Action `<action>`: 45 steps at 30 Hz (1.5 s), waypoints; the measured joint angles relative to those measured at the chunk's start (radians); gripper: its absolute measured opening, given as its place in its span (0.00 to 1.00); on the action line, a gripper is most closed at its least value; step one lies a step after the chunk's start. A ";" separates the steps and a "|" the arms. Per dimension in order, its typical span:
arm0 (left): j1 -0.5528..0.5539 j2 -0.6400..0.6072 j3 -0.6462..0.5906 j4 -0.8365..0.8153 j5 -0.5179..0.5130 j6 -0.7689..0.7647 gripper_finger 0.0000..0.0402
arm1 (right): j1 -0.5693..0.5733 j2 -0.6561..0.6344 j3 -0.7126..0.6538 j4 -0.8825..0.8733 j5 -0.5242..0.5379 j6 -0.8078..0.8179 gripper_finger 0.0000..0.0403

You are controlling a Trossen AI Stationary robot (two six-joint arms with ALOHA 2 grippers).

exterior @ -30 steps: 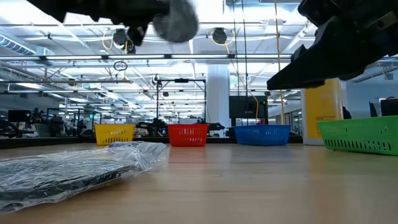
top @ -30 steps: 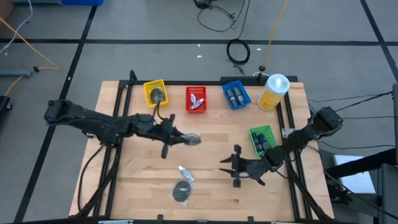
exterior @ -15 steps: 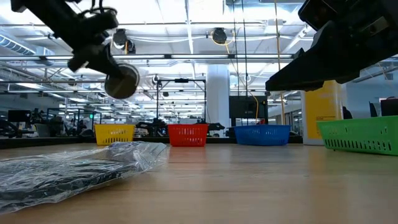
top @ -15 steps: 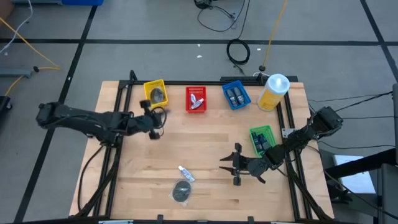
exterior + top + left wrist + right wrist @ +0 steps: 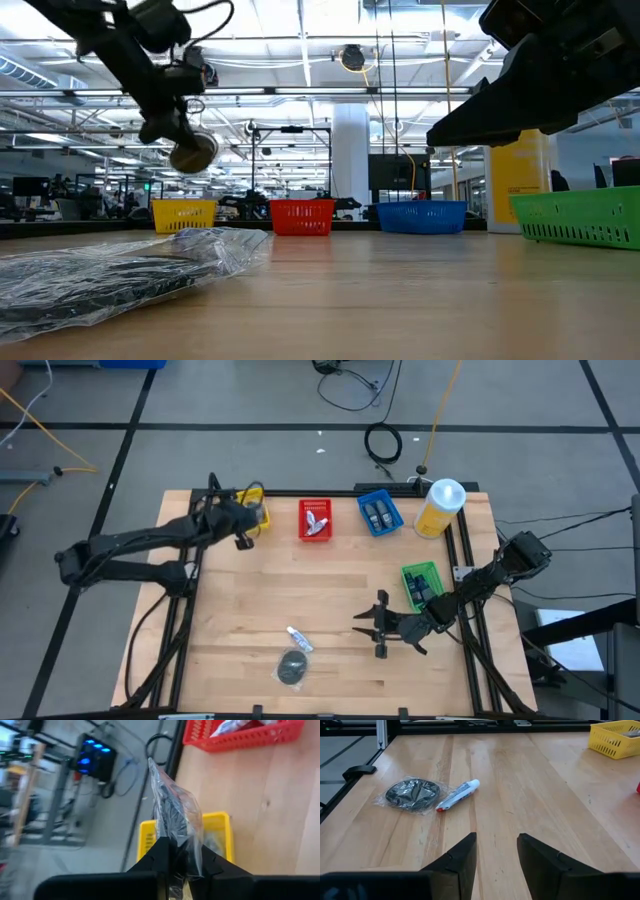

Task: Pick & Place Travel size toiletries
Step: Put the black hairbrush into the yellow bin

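My left gripper [image 5: 244,530] hangs over the yellow basket [image 5: 259,510] at the table's far left, shut on a round dark-grey puck in clear wrap [image 5: 193,153]. A second wrapped puck [image 5: 293,668] and a white tube [image 5: 299,640] lie flat on the table near its front edge. My right gripper [image 5: 380,632] hovers open to their right, touching nothing. More toiletries sit in the red basket [image 5: 315,520], the blue basket [image 5: 380,512] and the green basket [image 5: 422,585]. My left gripper pinches the wrapped puck between its two fingers [image 5: 160,852], coming from above and slanting down. The clear wrap [image 5: 172,815] sticks out past the fingertips. The puck hangs below the fingers, lifted clear above the yellow basket [image 5: 220,832].
A big yellow bottle with a white cap [image 5: 440,508] stands at the far right corner, beside the blue basket. Three baskets line the far edge; the green one sits at the right edge. Bare wood lies in the table's middle [image 5: 320,595].
My left gripper has carried the wrapped puck from above the table's middle toward the far left, ending over the yellow basket, and has turned on the way. It has stayed shut on the puck, which is still lifted clear.
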 joint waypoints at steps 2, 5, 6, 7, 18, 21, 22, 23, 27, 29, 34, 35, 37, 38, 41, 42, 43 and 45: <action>0.061 0.024 0.000 0.045 0.077 0.024 0.06 | 0.000 0.000 0.000 0.000 0.000 0.000 0.33; 0.138 0.072 0.000 0.087 0.109 0.054 0.03 | 0.000 0.000 0.000 0.000 -0.002 0.001 0.33; 0.161 0.091 0.000 0.094 0.112 0.061 0.03 | 0.000 0.000 0.000 0.000 -0.002 0.002 0.32; 0.181 0.110 0.000 0.105 0.113 0.062 0.03 | 0.000 0.000 0.000 0.000 -0.002 0.005 0.32; 0.271 0.273 0.000 0.177 0.183 0.054 0.19 | 0.001 0.000 0.000 0.008 -0.003 0.007 0.33; 0.271 0.280 0.000 0.148 0.187 0.061 0.22 | 0.001 0.000 0.000 0.014 -0.003 0.007 0.33; 0.271 0.280 0.000 0.143 0.187 0.061 0.23 | 0.001 0.000 0.000 0.017 -0.003 0.007 0.33; 0.271 0.279 0.000 0.139 0.190 0.061 0.25 | 0.001 0.000 0.000 0.018 -0.003 0.007 0.33; 0.276 0.263 0.000 0.116 0.205 0.064 0.38 | 0.001 0.000 0.000 0.018 -0.003 0.005 0.33; 0.285 0.255 0.000 0.090 0.235 0.055 0.46 | 0.001 0.000 0.000 0.018 -0.003 0.006 0.33; 0.302 0.239 0.000 -0.029 0.264 -0.003 0.64 | 0.001 0.000 0.000 0.022 -0.003 0.007 0.33; 0.303 0.231 0.000 -0.048 0.272 -0.026 0.66 | 0.001 0.000 0.000 0.022 -0.004 0.007 0.33; 0.302 0.206 0.000 -0.075 0.315 -0.088 0.69 | 0.001 0.000 0.000 0.022 -0.003 0.006 0.33; 0.302 0.190 0.000 -0.084 0.351 -0.123 0.69 | 0.001 0.000 0.000 0.022 -0.003 0.005 0.33; 0.303 0.143 0.000 -0.086 0.465 -0.218 0.65 | -0.001 0.000 0.000 0.022 -0.004 -0.004 0.33; 0.305 0.125 0.000 -0.073 0.493 -0.245 0.62 | -0.003 0.000 0.000 0.023 -0.003 -0.008 0.33; 0.311 0.108 0.000 -0.058 0.508 -0.267 0.59 | -0.005 0.000 0.000 0.023 -0.003 -0.009 0.33; 0.333 0.089 0.000 -0.003 0.523 -0.313 0.51 | -0.012 0.000 0.000 0.023 -0.004 -0.011 0.33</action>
